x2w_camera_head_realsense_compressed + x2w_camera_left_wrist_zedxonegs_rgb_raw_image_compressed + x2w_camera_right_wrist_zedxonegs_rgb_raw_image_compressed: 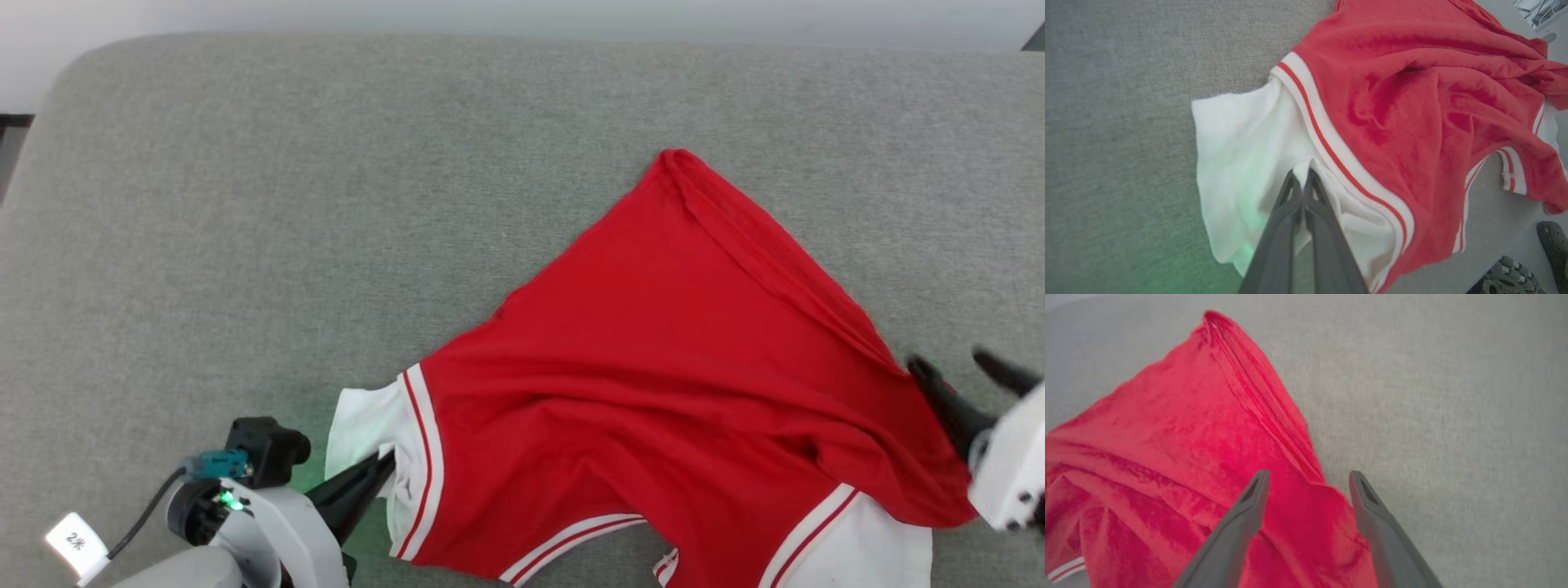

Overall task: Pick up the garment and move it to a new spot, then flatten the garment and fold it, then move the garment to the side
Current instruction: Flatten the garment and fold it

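The garment (pixel 653 367) lies on the grey cloth-covered tabletop (pixel 245 204), in the tabletop's near right part. It is not flat yet. It has bumps and wrinkles, and its far end is bunched into a pointy corner (pixel 671 157). I think the robot is at the pulling-flat step. I cannot tell if the first move to a new spot is done. The fold and the move to the side are still to do.

The left claw (pixel 1301 173) is pressed together and pinches the white sleeve (pixel 363 429), close to the tabletop's near edge. The right claw (pixel 1309 475) is spread wide over the red edge of the shirt, at the tabletop's right side. It holds nothing.

The neck trim (pixel 571 541) and both sleeves are by the tabletop's near edge. The shirt's bottom points to the far edge, so its long way runs from near to far.
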You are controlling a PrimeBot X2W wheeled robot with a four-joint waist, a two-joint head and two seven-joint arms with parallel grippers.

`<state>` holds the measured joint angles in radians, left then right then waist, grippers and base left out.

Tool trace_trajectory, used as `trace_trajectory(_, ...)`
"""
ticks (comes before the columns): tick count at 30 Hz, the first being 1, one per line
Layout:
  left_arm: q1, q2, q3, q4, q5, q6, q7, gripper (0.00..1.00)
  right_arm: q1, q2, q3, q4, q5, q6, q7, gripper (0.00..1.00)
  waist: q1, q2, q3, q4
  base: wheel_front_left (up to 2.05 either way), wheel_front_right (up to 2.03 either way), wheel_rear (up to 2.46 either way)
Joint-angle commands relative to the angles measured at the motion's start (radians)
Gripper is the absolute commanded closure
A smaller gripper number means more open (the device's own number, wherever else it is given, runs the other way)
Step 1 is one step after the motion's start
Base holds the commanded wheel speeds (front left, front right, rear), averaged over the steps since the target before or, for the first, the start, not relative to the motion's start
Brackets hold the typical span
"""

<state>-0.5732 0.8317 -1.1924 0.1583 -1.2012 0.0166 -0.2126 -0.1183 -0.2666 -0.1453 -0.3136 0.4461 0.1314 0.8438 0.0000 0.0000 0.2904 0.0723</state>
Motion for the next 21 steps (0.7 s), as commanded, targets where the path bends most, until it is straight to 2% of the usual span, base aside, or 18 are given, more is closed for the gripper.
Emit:
trace_trajectory(1, 0.000, -0.006, -0.001, -0.004, 0.006, -0.001, -0.002, 1.00, -0.042, -0.011, 0.031, -0.013, -0.007, -0.002, -0.019, 0.00, 0.0000, 0.0000, 0.004, 0.010, 0.00, 0.00, 0.00)
trace_trajectory(5, -0.012, -0.015, -0.003, -0.006, 0.011, -0.006, 0.002, 1.00, -0.133, -0.040, 0.095, 0.019, -0.026, -0.002, -0.078, 0.00, 0.0000, 0.0000, 0.010, 0.026, 0.00, 0.00, 0.00)
trace_trajectory(9, -0.022, -0.030, -0.004, -0.001, 0.016, -0.012, 0.004, 1.00, -0.287, -0.067, 0.204, 0.161, -0.041, -0.002, -0.163, 0.00, 0.0000, 0.0000, 0.022, 0.054, 0.00, 0.00, 0.00)
trace_trajectory(17, -0.056, -0.073, -0.010, 0.022, 0.033, -0.039, 0.011, 1.00, -0.638, -0.080, 0.439, 0.610, -0.016, -0.002, -0.296, 0.00, 0.0000, 0.0000, 0.051, 0.123, 0.00, 0.00, 0.00)
trace_trajectory(20, -0.065, -0.089, -0.010, 0.036, 0.035, -0.050, 0.012, 1.00, -0.742, -0.074, 0.512, 0.775, -0.002, -0.002, -0.304, 0.00, 0.0000, 0.0000, 0.059, 0.147, 0.00, 0.00, 0.00)
trace_trajectory(21, -0.073, -0.100, -0.012, 0.044, 0.038, -0.059, 0.013, 1.00, -0.803, -0.069, 0.546, 0.874, 0.005, -0.002, -0.300, 0.00, 0.0000, 0.0000, 0.065, 0.165, 0.00, 0.00, 0.00)
